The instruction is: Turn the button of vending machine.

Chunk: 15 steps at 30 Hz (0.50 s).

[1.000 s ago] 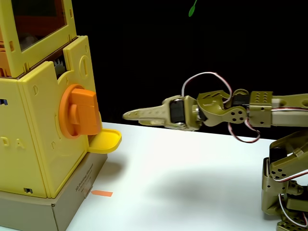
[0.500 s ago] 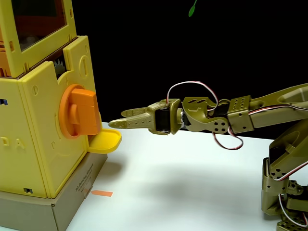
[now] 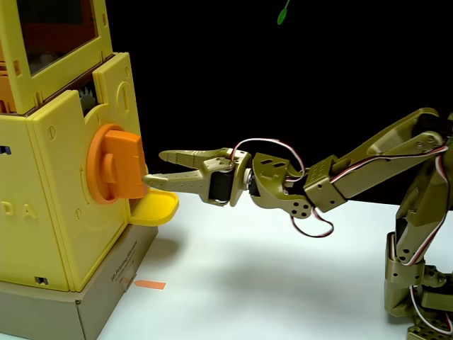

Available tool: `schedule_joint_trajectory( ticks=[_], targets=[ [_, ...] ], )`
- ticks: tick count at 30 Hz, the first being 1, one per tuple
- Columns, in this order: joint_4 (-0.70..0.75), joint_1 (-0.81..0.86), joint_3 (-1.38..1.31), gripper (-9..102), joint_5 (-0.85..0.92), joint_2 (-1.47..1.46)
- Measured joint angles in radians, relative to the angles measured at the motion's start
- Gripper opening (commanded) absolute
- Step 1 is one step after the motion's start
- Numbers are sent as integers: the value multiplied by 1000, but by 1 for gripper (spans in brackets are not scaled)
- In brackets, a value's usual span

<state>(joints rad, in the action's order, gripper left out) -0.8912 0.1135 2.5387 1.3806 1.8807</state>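
The yellow vending machine (image 3: 64, 212) stands at the left of the fixed view on a cardboard base, with an orange-tinted window at the top. Its orange button (image 3: 117, 164), a round disc with a thick bar across it, faces right. My olive-green gripper (image 3: 154, 168) reaches in from the right with its fingers spread apart, open. The lower fingertip sits right at the bar's lower right edge, just above the yellow scoop tray (image 3: 156, 207). The upper fingertip is a short way right of the bar. Nothing is held.
The arm's base (image 3: 417, 283) stands at the right on the white table. A small orange tape strip (image 3: 149, 285) lies on the table by the cardboard base (image 3: 85, 297). Behind everything is a black backdrop.
The arm has moved leftward a little, bringing the gripper from just right of the button up to it. The fingers have closed slightly but are still open.
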Motion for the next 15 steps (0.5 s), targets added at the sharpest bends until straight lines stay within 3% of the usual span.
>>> schedule_joint_trajectory(
  ticks=[15],
  targets=[
    [46,0,-156,36,48,-135]
  ],
)
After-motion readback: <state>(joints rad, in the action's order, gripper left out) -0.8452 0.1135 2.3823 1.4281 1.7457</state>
